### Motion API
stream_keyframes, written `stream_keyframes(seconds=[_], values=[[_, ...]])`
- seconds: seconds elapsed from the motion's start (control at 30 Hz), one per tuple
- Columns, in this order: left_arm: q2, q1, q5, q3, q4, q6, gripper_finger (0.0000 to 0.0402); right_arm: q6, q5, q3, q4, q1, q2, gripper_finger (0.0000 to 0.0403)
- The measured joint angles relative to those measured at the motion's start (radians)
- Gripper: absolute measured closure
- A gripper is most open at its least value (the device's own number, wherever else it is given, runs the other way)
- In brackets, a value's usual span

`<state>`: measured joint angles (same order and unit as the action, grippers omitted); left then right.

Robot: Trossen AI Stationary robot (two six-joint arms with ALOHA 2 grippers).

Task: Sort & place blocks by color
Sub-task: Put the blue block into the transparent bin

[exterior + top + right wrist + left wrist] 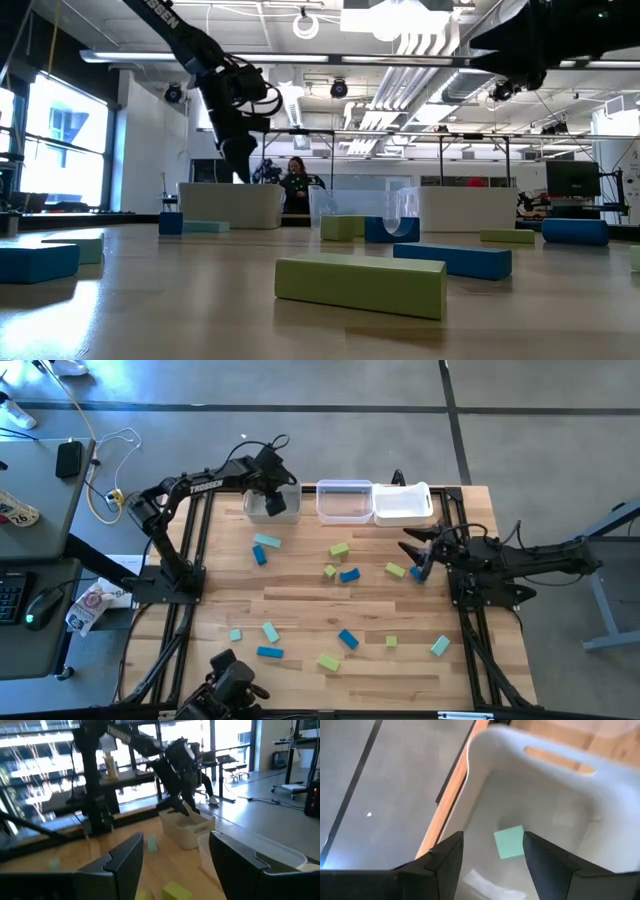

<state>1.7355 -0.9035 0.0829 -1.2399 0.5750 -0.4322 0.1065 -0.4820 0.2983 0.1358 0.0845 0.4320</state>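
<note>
Small blocks in pale teal (266,542), blue (349,575) and yellow-green (339,550) lie scattered on the wooden table. My left gripper (272,495) hangs open over the leftmost white bin (284,512), fingers pointing down into it. In the left wrist view one pale teal block (510,842) lies flat on the bin floor, below the gap between the fingers of the left gripper (492,837). My right gripper (412,550) is open above the table's right side, near a blue block (415,572) and a green one (396,570). In the right wrist view, nothing lies between the fingers of the right gripper (175,842).
Two opaque white bins and a translucent one between them stand in a row along the far edge: leftmost, middle (344,512) and right (402,510). More blocks lie near the near edge, such as a green bar (329,661) and a blue bar (270,652). A person (296,180) sits in the room beyond the table.
</note>
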Motion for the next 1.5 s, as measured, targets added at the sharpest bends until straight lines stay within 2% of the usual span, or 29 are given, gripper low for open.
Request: stream_keyframes(seconds=[0.2, 0.4, 0.77, 1.13, 1.5], values=[[0.000, 0.041, -0.005, -0.087, 0.092, 0.011, 0.0212, -0.029, 0.010, 0.114, -0.110, -0.025, 0.169, 0.0190], [-0.001, 0.077, -0.009, -0.130, 0.125, 0.010, 0.0212, -0.012, 0.110, 0.218, -0.222, -0.089, 0.328, 0.0190], [-0.001, 0.150, -0.178, -0.132, 0.211, 0.010, 0.0212, -0.098, 0.315, 0.378, -0.333, -0.183, 0.610, 0.0190], [-0.001, 0.245, -0.179, -0.132, 0.249, 0.012, 0.0212, -0.241, 0.482, 0.479, -0.365, -0.224, 0.876, 0.0190], [-0.001, 0.298, -0.166, -0.131, 0.341, 0.014, 0.0212, -0.299, 0.525, 0.521, -0.364, -0.224, 1.089, 0.0190]])
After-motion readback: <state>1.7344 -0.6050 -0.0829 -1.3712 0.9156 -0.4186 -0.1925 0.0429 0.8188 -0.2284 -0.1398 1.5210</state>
